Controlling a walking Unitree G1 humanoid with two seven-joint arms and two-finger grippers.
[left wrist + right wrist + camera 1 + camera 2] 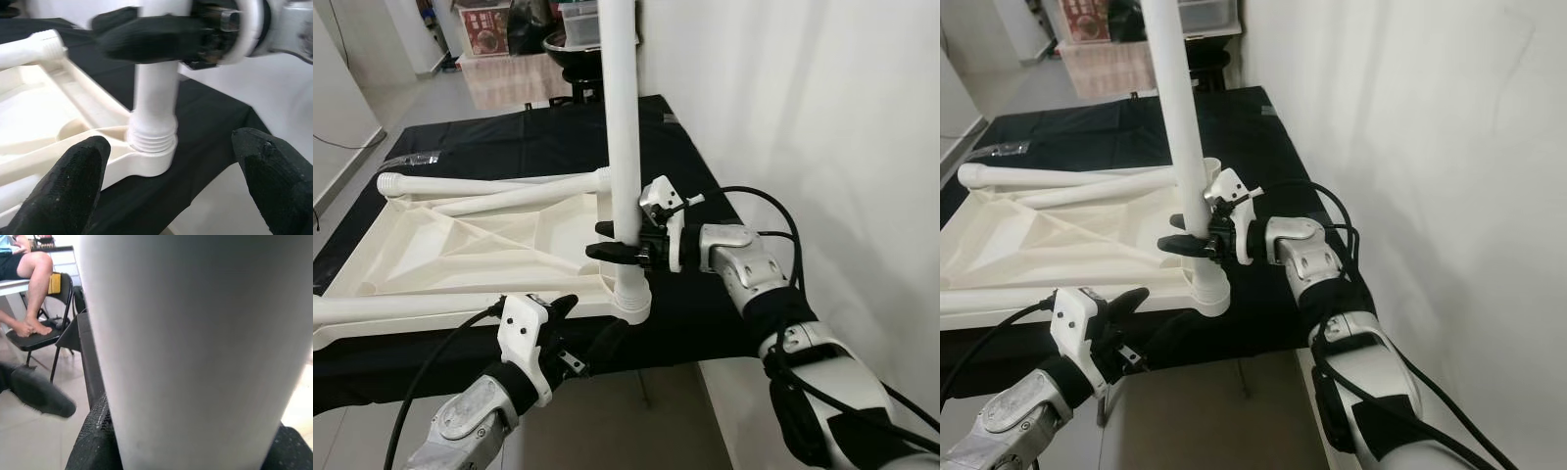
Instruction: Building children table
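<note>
A cream plastic tabletop point(460, 250) lies upside down on a black-covered table point(705, 313). A white table leg point(624, 127) stands upright in the tabletop's near right corner socket point(631, 294), its thread partly showing point(152, 139). My right gripper point(619, 242) is shut on the leg just above the socket; in the right wrist view the leg point(195, 347) sits between the pads. My left gripper point(570, 328) is open, low in front of the table edge, facing the socket and touching nothing. Two more legs point(499, 183) lie across the tabletop's far side.
A white wall point(803, 117) runs close along the table's right edge. Boxes and a dark bowl point(570, 49) stand beyond the far end. In the right wrist view a seated person's legs point(29, 279) rest on a black chair. Tiled floor lies in front of the table.
</note>
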